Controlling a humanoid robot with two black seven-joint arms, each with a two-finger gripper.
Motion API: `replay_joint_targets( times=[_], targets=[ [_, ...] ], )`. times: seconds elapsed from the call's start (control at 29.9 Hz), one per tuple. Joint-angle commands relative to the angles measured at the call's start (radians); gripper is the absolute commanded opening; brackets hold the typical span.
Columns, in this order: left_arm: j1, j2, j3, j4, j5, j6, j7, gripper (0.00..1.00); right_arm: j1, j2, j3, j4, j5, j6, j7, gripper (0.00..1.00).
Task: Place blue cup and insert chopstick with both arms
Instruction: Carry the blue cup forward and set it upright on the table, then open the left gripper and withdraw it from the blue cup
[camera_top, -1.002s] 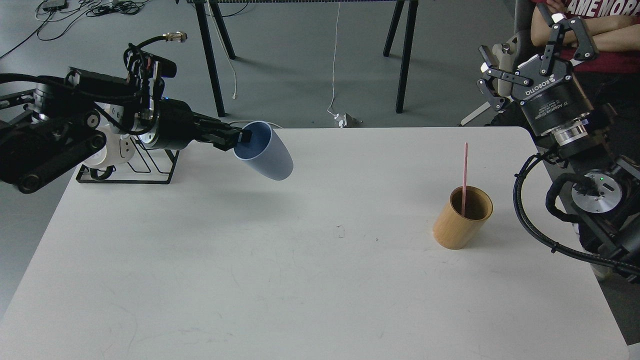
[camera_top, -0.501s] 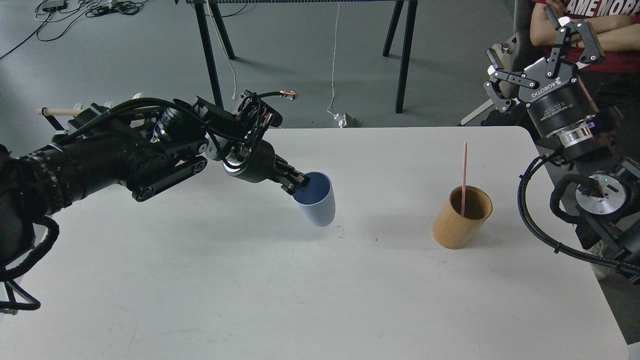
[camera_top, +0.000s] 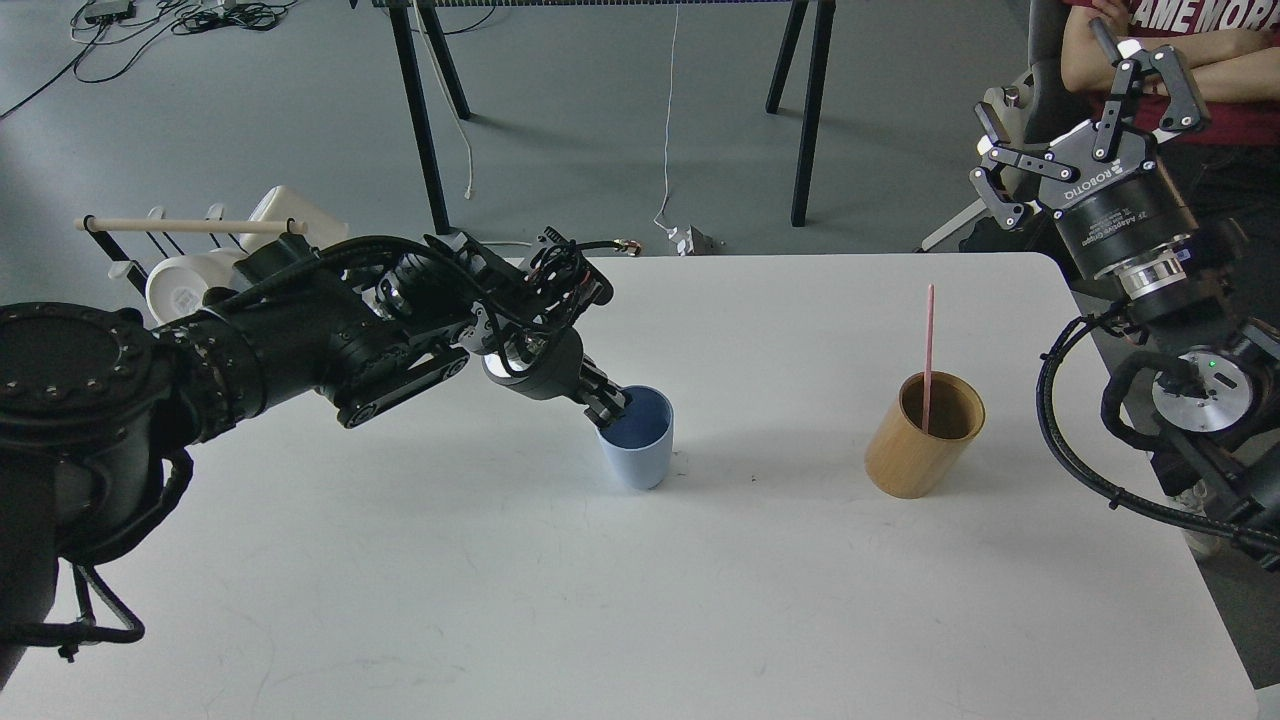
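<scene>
The pale blue cup (camera_top: 637, 447) stands upright near the middle of the white table (camera_top: 640, 600). My left gripper (camera_top: 612, 404) is shut on the cup's far-left rim, one finger inside it. The pink-red chopstick (camera_top: 929, 345) stands upright in a tan wooden cylinder cup (camera_top: 924, 435) to the right. My right gripper (camera_top: 1085, 95) is open and empty, raised high off the table's far right corner, fingers pointing up.
A black wire rack with a pale wooden dowel (camera_top: 190, 226) and white mugs (camera_top: 190, 280) stands at the table's far left, partly behind my left arm. A seated person (camera_top: 1170, 40) is behind my right gripper. Black table legs (camera_top: 810, 110) stand beyond the far edge.
My left arm has carried the blue cup right and down from beside the rack to the table's middle, turning it upright onto the surface. My right gripper has barely moved.
</scene>
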Motion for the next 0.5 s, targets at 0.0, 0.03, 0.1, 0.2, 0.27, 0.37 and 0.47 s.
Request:
replay_joint_targets(
  times=[0.0,0.03,0.1,0.2,0.27,0.37,0.47],
  targets=[
    [0.003,-0.001,0.0,0.0,0.0,0.0,0.0,0.02,-0.001,0.0,0.0,0.0,0.0,0.0,0.0,0.98],
    [0.003,0.001,0.0,0.0,0.0,0.0,0.0,0.03,0.0,-0.002,0.001,0.0,0.0,0.0,0.0,0.98],
    [0.003,0.001,-0.002,0.0,-0.002,0.0,0.0,0.06,-0.001,-0.002,0.0,0.0,0.0,0.0,0.0,0.98],
    [0.0,0.008,-0.008,0.0,-0.014,0.0,0.0,0.11,-0.001,0.0,0.0,0.0,0.0,0.0,0.0,0.98],
    [-0.002,0.014,-0.011,0.0,-0.018,0.0,0.0,0.12,0.0,0.0,0.0,0.0,0.0,0.0,0.0,0.98],
    [-0.002,0.024,-0.012,-0.005,-0.02,0.0,0.0,0.18,-0.001,-0.002,0.0,0.0,0.0,0.0,0.0,0.98],
    [-0.002,0.04,-0.014,-0.012,-0.041,0.0,0.0,0.24,-0.001,0.0,0.0,0.0,0.0,0.0,0.0,0.98]
  ],
)
